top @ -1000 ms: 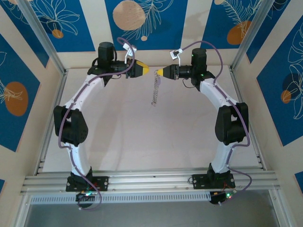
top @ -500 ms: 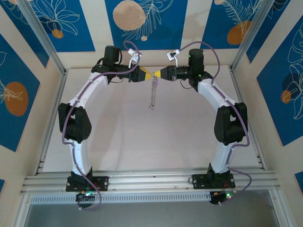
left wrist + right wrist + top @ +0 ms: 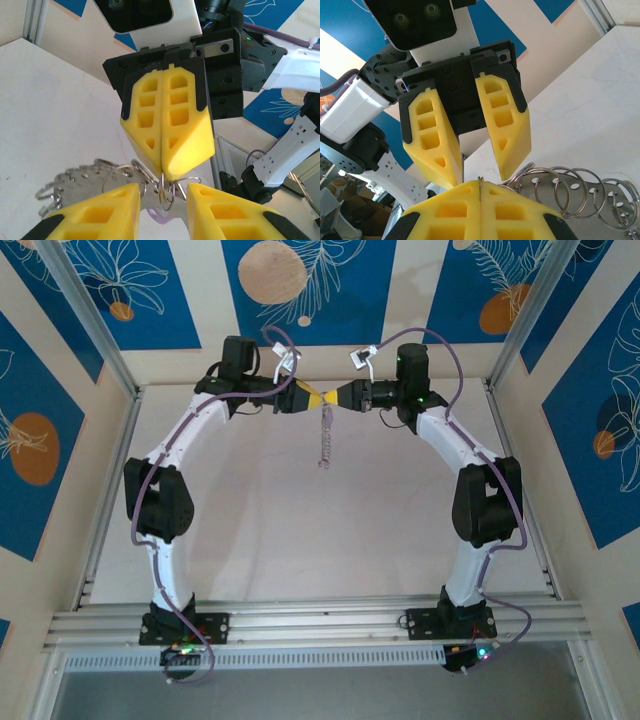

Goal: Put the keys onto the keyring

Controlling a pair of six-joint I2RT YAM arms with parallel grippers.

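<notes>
Yellow right claw (image 3: pixel 333 397), pressed together, pinches the keyring (image 3: pixel 324 437) hanging upper centre; left claw (image 3: pixel 319 398) spread around its tip, lilac key (image 3: pixel 160 217) between its fingers (image 3: pixel 102 212). Risk: crowded tips jostle ring, key drops.

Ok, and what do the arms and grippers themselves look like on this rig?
The left arm and right arm have white links with bulky black joints and purple cables running along them. The left gripper and right gripper carry yellow wedge-shaped fingers with rectangular cut-outs, on black mounts, under a white camera housing.
</notes>
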